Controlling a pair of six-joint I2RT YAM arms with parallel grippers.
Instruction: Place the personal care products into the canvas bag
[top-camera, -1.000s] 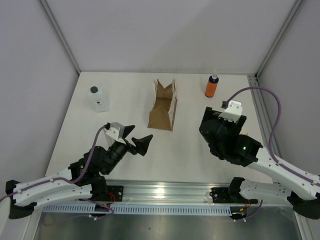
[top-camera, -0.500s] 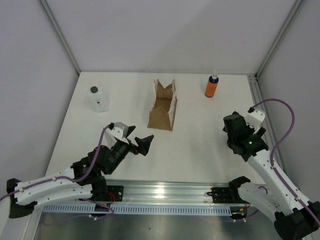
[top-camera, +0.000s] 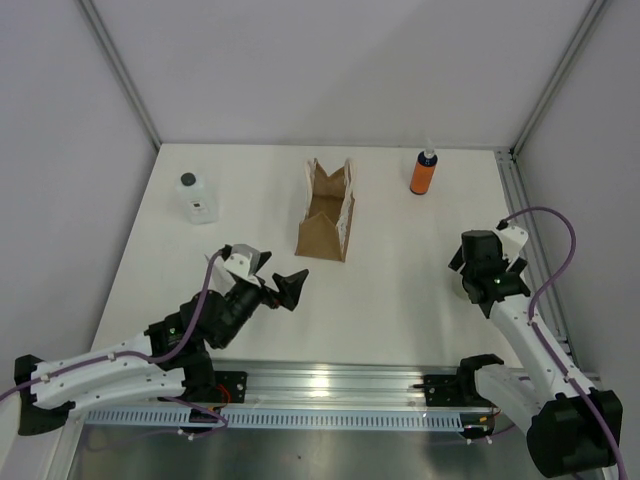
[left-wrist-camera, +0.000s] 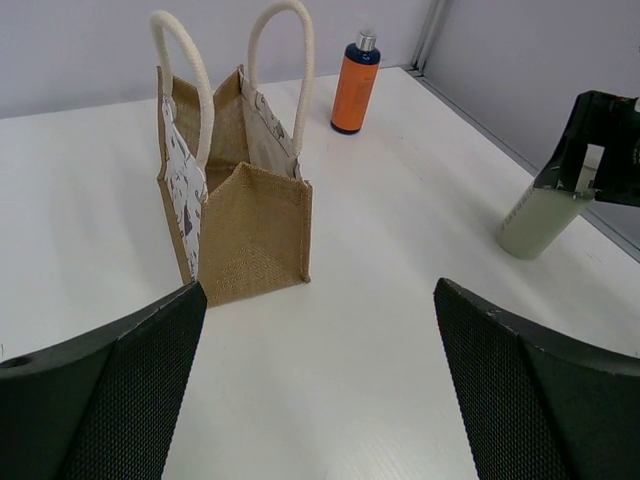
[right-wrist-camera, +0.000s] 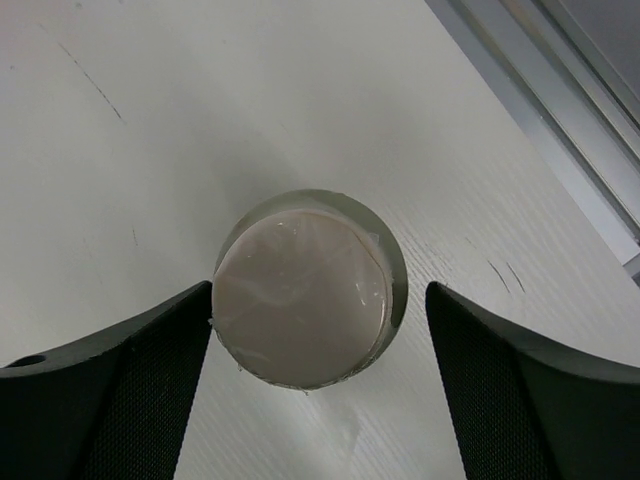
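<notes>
Cream-white plastic fills the gap between your right jaws. The cream-white bottle (right-wrist-camera: 305, 290) stands on the counter (top-camera: 390, 290) near the right edge, beside the rail. Its long axis runs up and down, and its flat round end faces straight up into the right wrist camera. Your right jaws point down over it and stand wide, one finger on each side of the bottle's top. One pad sits right at the rim, the other stands off it with bare counter between, so nothing is clamped. From the left wrist the bottle seems to lean a little, but you cannot tell whether that is a true tilt or only the camera's angle.

Your left jaws are wide too and hold nothing. They sit well above the counter, aimed at the canvas bag (top-camera: 326, 212). The bag stands upright at the middle of the far half, mouth up and both loop handles raised. Its longer side runs away from the arm bases.

The orange bottle (top-camera: 423, 173) stands upright at the far right, silver cap on top, well apart from the bag. The clear bottle (top-camera: 197, 198) stands upright at the far left, dark cap up.
</notes>
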